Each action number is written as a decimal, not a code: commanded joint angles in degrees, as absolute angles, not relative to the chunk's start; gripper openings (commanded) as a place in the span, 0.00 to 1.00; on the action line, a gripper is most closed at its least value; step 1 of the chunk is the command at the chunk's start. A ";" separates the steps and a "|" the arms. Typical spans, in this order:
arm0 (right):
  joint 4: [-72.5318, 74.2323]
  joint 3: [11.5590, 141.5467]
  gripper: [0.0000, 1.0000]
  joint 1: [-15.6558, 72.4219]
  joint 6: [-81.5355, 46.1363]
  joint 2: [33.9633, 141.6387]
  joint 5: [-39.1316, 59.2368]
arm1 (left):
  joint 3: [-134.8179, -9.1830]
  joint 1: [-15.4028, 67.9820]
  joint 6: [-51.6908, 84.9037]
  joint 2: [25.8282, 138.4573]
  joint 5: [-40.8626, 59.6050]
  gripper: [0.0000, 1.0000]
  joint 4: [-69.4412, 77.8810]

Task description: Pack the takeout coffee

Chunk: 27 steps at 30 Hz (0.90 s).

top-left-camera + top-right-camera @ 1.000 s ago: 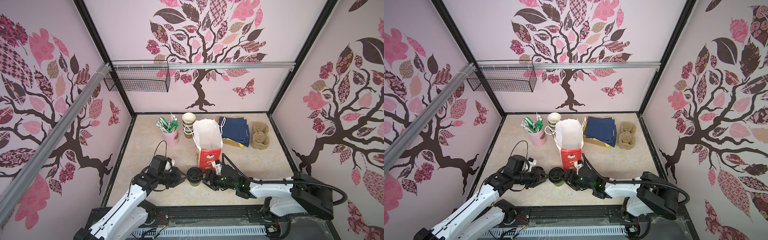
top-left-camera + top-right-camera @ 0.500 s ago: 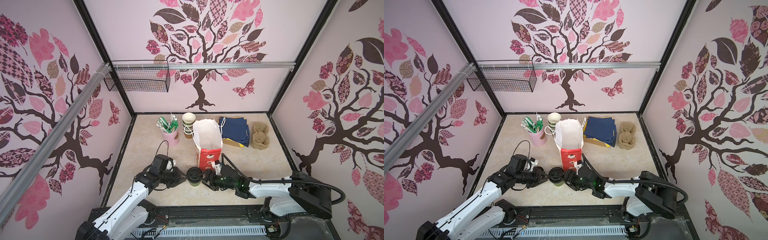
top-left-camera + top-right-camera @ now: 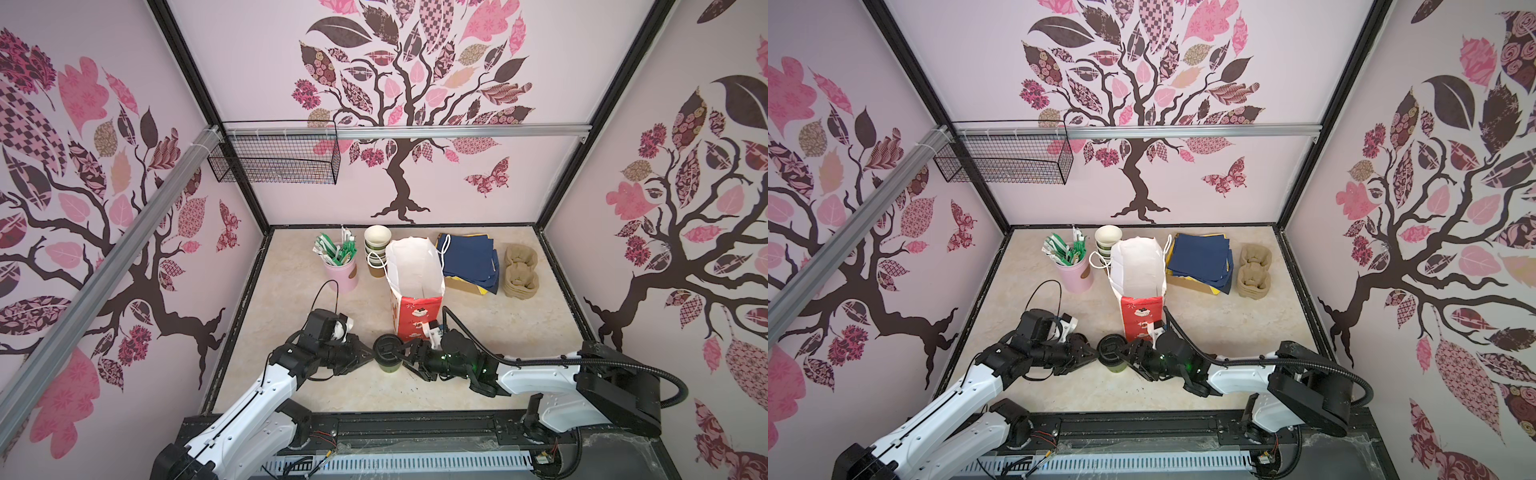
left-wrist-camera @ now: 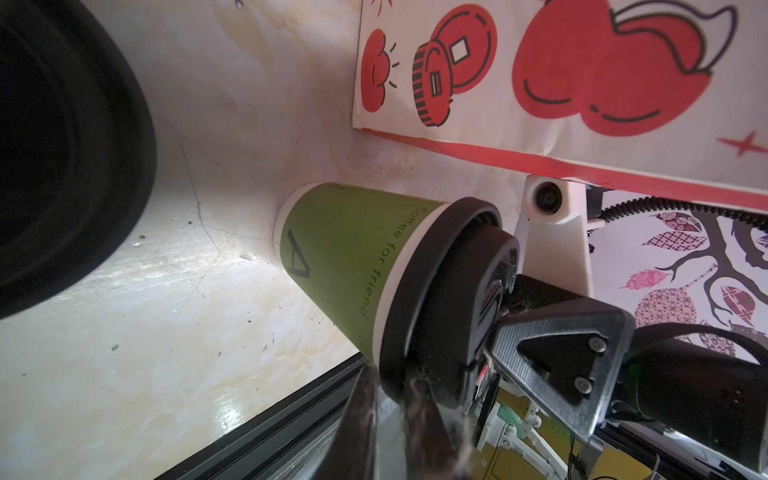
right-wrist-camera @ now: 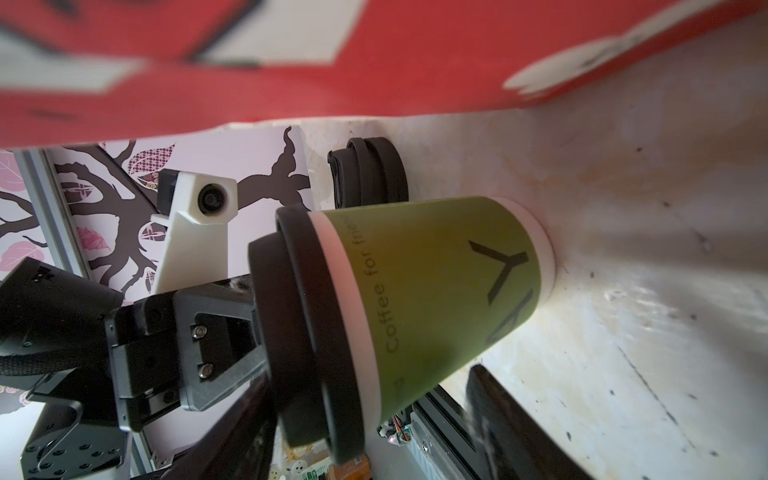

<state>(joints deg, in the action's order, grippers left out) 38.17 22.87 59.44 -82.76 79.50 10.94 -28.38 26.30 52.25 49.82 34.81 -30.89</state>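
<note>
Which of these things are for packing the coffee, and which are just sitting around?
For the job: green lidded cup; open paper bag.
Just lying about: pink cup of straws; stack of paper cups; blue folded pile; brown pulp trays; spare black lids; wire basket on the wall.

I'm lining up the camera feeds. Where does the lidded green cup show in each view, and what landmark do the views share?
In a top view: green cup low centre, just in front of the red-and-white bag.
In a top view: same spot, a little further left.
Left wrist: mid-picture, seen sideways.
Right wrist: mid-picture, seen sideways.
Shared landmark: the bag, in all four.
</note>
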 commanded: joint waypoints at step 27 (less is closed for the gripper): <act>35.41 23.40 0.82 58.66 -81.59 75.51 10.71 | -30.06 26.95 54.58 47.80 34.50 0.38 -28.45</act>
